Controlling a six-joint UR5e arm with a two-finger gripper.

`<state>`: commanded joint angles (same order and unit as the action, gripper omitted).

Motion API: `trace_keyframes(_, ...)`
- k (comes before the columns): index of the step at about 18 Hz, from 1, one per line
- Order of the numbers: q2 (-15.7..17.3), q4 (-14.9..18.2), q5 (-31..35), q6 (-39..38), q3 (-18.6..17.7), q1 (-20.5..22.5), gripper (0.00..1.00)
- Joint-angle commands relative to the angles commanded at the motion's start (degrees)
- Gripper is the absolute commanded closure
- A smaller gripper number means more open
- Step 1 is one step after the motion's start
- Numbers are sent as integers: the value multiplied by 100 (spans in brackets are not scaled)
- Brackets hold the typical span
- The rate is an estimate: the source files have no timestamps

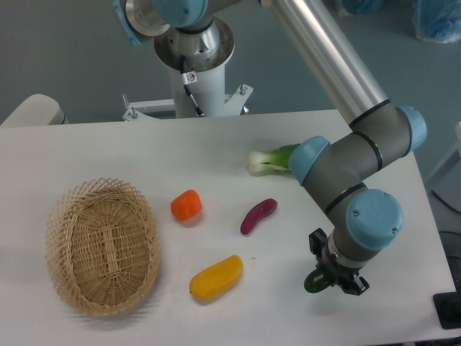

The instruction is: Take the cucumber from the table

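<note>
The cucumber [314, 281] is a small dark green glossy piece at the front right of the white table [86, 151]. Only its left end shows; the rest is hidden under my gripper [333, 278]. The black fingers [318, 241] stand on either side of the cucumber and look closed on it. I cannot tell whether the cucumber touches the table or hangs just above it.
A woven basket [102, 245] lies at the front left. An orange piece [186, 205], a yellow piece [215, 277] and a purple eggplant-like piece [258, 215] lie mid-table. A pale green-and-white leafy vegetable [270, 158] lies behind my arm. The table's right edge is close to the gripper.
</note>
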<state>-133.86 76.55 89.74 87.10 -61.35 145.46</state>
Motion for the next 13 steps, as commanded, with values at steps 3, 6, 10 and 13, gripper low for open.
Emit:
trace_keyframes(3, 9, 70, 17, -9, -9, -158, 88)
trace_keyframes(6, 53, 62, 18, -44, -53, -264, 87)
trace_keyframes(10, 62, 53, -18, -44, -70, -334, 86)
trace_keyframes(13, 62, 53, 9, -53, -70, -405, 87)
